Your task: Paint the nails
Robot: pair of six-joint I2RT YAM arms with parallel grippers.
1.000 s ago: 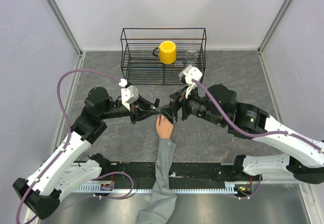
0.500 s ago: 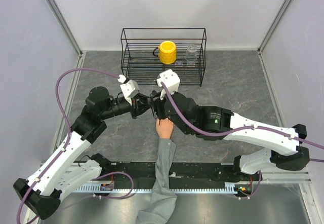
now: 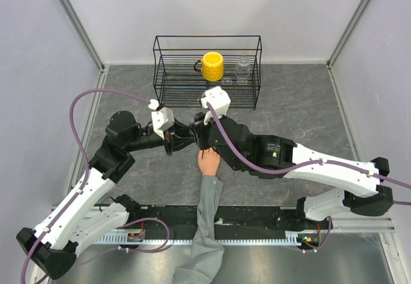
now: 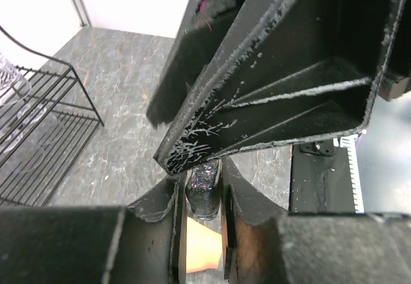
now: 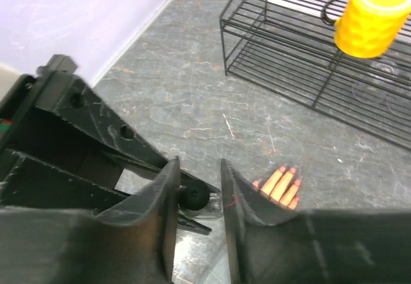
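While the left gripper [image 4: 201, 180] clamps the dark glittery polish bottle [image 4: 203, 199] at lower centre, the right gripper [image 5: 199, 166], grip unclear, should straddle its round black cap [image 5: 194, 196] squarely.

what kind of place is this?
Likely a lab robot test cell, not a salon: plain panelled enclosure, left arm and right arm bolted at the table edge, mannequin hand standing in for a person.

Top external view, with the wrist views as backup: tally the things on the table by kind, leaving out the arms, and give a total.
wire rack: 1
yellow mug: 1
clear glasses: at least 2
mannequin hand: 1
nail polish bottle: 1
Total: at least 6
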